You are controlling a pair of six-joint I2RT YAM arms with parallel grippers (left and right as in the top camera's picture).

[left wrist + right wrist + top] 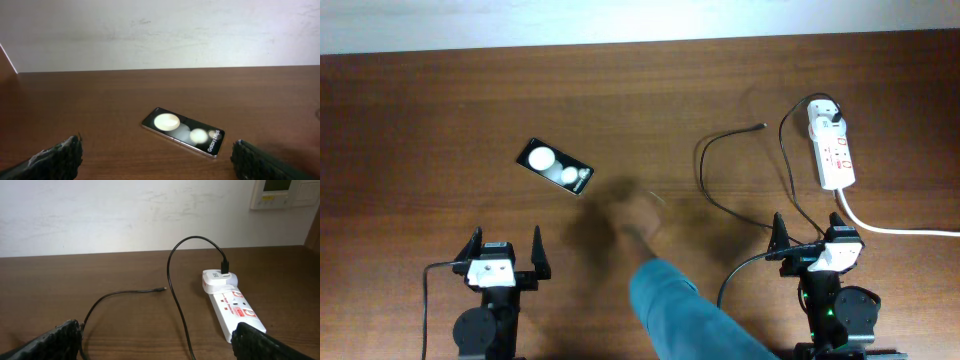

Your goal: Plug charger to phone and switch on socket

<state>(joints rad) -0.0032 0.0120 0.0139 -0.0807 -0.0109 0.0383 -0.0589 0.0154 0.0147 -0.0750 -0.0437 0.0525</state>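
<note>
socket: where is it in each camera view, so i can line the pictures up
overhead: the socket lies at the upper right, its thick white cord trailing off the right edge.
left wrist: not in it; only the phone shows.
right wrist: right of centre, white plug at its far end.
shared landmark: the charger, its black cable arching out of that plug, in overhead and right wrist.

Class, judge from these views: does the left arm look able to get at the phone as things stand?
Probably yes. The phone lies flat ahead of the open left gripper, with only bare table between them. The person's hand is off to the side.
</note>
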